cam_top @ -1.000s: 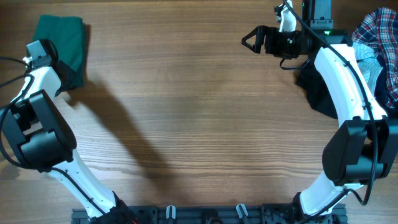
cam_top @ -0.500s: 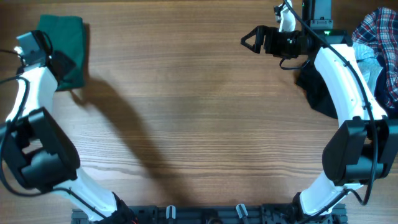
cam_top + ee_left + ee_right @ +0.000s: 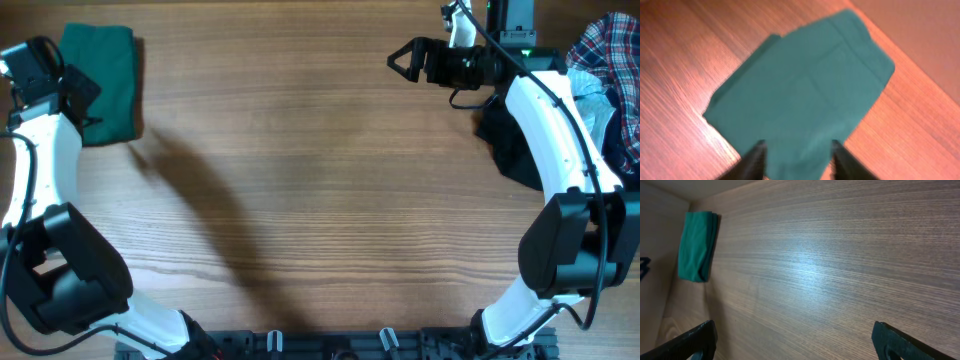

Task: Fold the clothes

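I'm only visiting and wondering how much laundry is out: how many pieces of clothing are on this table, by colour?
Folded dark green cloth: 1
Red-and-blue plaid shirt: 1
Pale blue garment: 1
Black garment: 1
Total: 4 visible; the heap on the right may hide more.

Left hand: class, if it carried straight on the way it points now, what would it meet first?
The folded green cloth. In the left wrist view the left hand, open, points right at it with nothing in between. How far above the cloth the hand sits is unclear.
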Controlling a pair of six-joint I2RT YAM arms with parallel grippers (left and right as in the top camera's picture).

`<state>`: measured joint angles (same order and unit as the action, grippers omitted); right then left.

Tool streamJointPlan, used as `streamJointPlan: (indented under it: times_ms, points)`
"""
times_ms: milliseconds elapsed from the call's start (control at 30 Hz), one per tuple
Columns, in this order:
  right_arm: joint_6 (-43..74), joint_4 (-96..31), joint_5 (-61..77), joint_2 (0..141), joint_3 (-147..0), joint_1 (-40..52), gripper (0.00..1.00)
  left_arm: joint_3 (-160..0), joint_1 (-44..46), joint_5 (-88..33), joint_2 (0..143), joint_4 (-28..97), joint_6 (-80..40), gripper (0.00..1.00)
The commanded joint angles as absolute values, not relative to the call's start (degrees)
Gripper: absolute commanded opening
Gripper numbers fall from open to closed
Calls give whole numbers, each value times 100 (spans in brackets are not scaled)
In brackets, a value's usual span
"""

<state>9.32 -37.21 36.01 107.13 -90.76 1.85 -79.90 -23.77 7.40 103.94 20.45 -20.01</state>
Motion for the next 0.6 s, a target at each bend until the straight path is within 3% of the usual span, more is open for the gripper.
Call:
streamJointPlan:
  times_ms: [0,33,567]
  points:
    - [746,-3730,3675,10606,-9148,209,99,-7942,-2480,733,10394,1809,-1973,8]
    - [746,-3730,3627,10606,-9148,209,100,-7942,-2488,735,10394,1719,-1959,4]
    - [746,-3774,3317,10608,-9139,209,99,-7942,-2504,508,11257,-71,316,4]
